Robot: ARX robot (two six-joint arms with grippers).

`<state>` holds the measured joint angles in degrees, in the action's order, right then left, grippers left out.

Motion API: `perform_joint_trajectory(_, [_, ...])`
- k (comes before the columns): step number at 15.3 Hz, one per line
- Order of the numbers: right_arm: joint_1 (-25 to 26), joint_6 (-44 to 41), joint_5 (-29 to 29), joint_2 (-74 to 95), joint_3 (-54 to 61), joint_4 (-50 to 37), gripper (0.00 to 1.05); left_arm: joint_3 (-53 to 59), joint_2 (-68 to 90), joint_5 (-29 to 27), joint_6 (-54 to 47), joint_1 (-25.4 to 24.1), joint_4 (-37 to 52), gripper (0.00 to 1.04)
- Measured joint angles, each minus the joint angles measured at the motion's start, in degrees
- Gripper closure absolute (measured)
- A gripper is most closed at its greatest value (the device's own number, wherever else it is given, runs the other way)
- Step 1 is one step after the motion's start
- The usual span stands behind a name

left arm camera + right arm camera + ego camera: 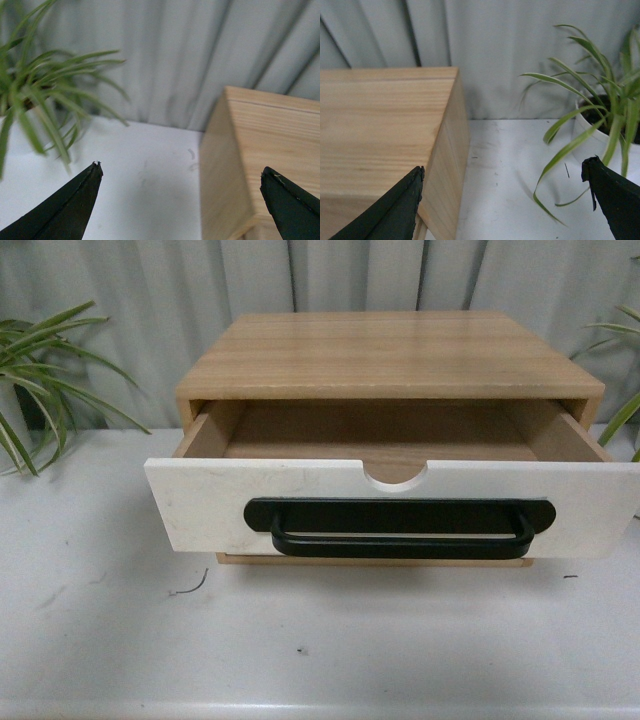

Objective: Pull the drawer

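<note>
Drawer [300,510] juts from wood cabinet [390,350]; left pincer [181,169], right pincer [503,166] both wide.

**Backdrop:** pale grey-white curtain [330,275], vertical pleats, runs full width behind everything.

**Surface:** white tabletop [100,640], matte, lightly scuffed. Small dark curled mark [190,587] left of centre; dark speck [301,650] nearer front edge.

**Furniture:** 1 x light-wood cabinet [390,355], visible grain, flat top, mid-table, back close to curtain.

**Plants:** 2 x long-leaf, green w/ pale stripes. Left plant [30,355] at table's left side. Right plant [625,410] at right side, in white pot [585,130] (pot seen in right wrist view only).

**Light:** soft, even, diffuse. Faint shadow on tabletop at cabinet base.
</note>
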<state>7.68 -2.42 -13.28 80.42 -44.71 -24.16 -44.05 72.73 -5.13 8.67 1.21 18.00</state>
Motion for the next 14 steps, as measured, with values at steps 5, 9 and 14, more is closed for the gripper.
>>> perform_joint_trajectory(5, [4.15,4.48,1.64,-15.17,19.89,-15.54,0.40,18.78,-11.54,11.41,-2.69,-9.46,18.45,0.37])
perform_joint_trajectory(9, [4.87,2.51,0.55,-49.99,36.02,2.29,1.03,34.73,-26.43,5.55,-7.82,-1.25,19.10,1.03])
perform_joint_trajectory(14, [-0.85,2.51,6.23,-57.57,40.04,5.84,1.03,39.43,-35.54,5.09,-7.87,-1.27,14.21,1.03])
